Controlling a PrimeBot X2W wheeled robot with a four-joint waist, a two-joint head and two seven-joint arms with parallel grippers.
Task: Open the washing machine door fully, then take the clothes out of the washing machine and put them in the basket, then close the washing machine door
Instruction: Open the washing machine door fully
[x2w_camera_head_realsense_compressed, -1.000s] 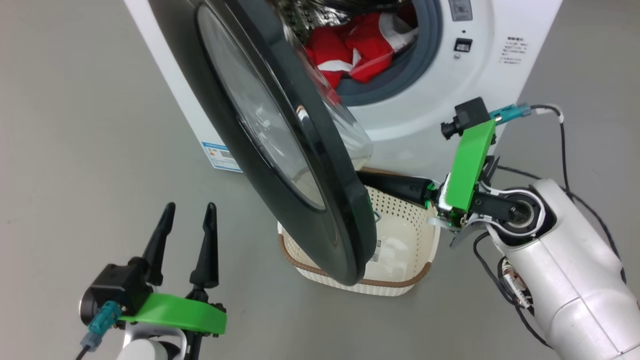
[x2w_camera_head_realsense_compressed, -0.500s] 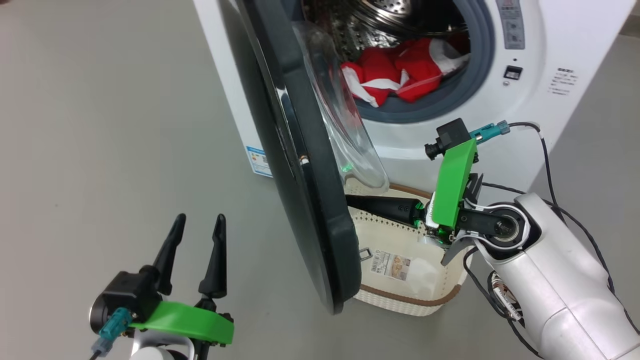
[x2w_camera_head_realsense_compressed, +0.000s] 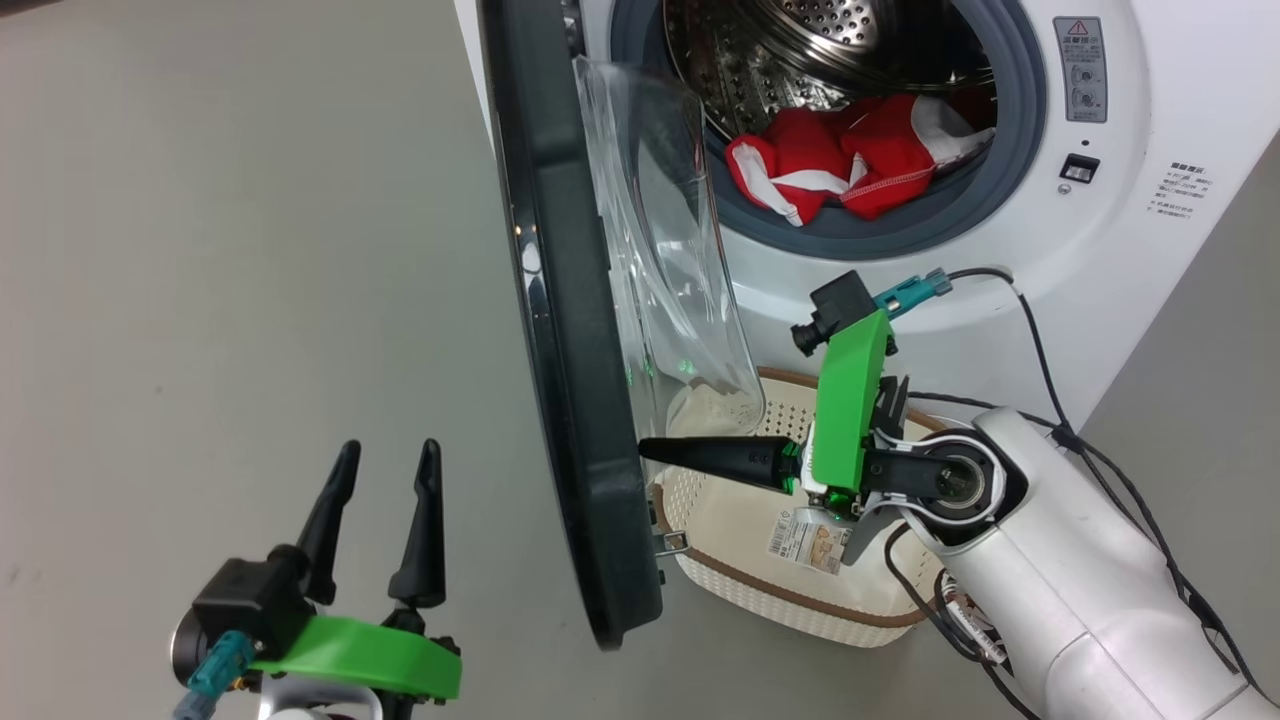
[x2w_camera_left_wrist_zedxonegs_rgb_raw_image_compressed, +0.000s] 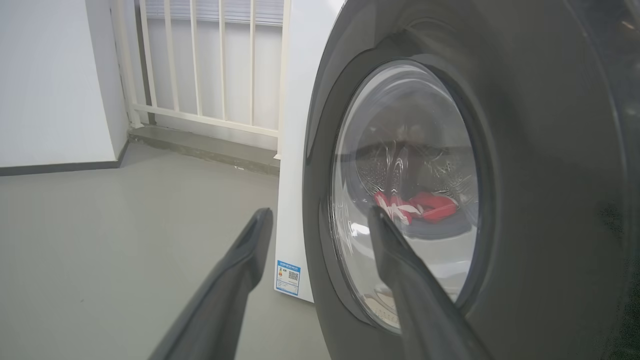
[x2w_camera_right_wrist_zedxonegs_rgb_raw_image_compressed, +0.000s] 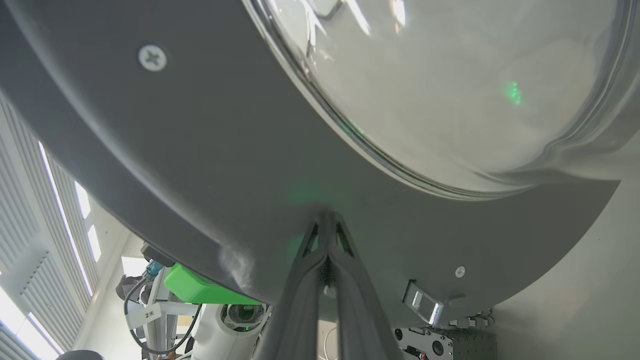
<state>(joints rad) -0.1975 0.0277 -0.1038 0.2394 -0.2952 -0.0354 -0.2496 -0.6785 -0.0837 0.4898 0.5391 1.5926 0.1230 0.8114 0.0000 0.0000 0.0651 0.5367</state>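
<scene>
The washing machine door stands swung out from the white washing machine, its black rim edge-on to me and its glass bowl facing the drum. My right gripper is shut, empty, its tips pressed against the door's inner rim low down, just above the basket. Red clothes with white trim lie in the drum; they also show through the glass. My left gripper hangs open over the floor, left of the door's outer face.
The cream basket sits on the grey floor under the door's swing, a paper label on its bottom. A black cable trails from my right wrist. A white railing and wall stand beyond the machine. A blue label marks its front corner.
The door has swung further open, from facing me to edge-on, with my shut right gripper pushing its inner rim leftwards. The head camera has shifted, showing more of the drum.
</scene>
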